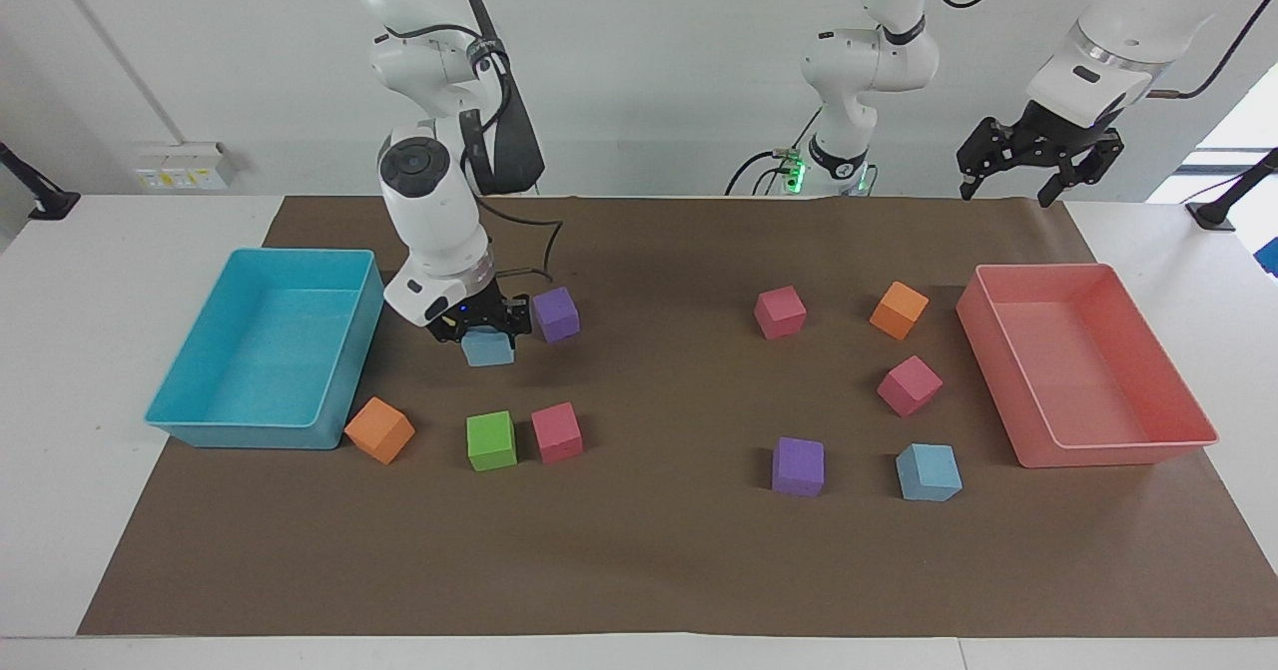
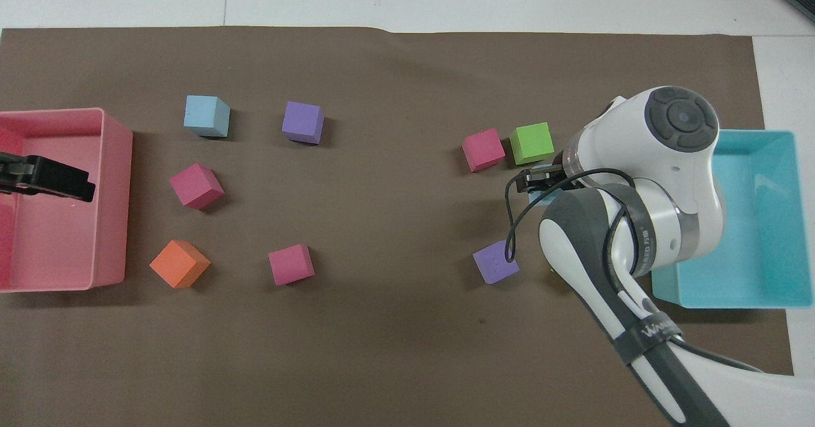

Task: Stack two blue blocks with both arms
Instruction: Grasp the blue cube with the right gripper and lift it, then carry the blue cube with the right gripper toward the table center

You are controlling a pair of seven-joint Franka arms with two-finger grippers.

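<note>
My right gripper (image 1: 486,335) is shut on one blue block (image 1: 488,349) and holds it well above the mat, beside a purple cube (image 1: 555,314). In the overhead view the right arm covers nearly all of this block, and only a sliver of it shows beside the green cube. The other blue block (image 1: 928,472) (image 2: 206,115) lies on the mat toward the left arm's end, beside another purple cube (image 1: 798,466). My left gripper (image 1: 1005,196) (image 2: 63,182) hangs open and empty, high over the pink tray's end, and waits.
A cyan tray (image 1: 200,420) stands at the right arm's end and a pink tray (image 1: 1118,442) at the left arm's end. Under and around the held block lie green (image 1: 491,440), pink (image 1: 556,432) and orange (image 1: 379,430) cubes. Pink and orange cubes lie near the pink tray.
</note>
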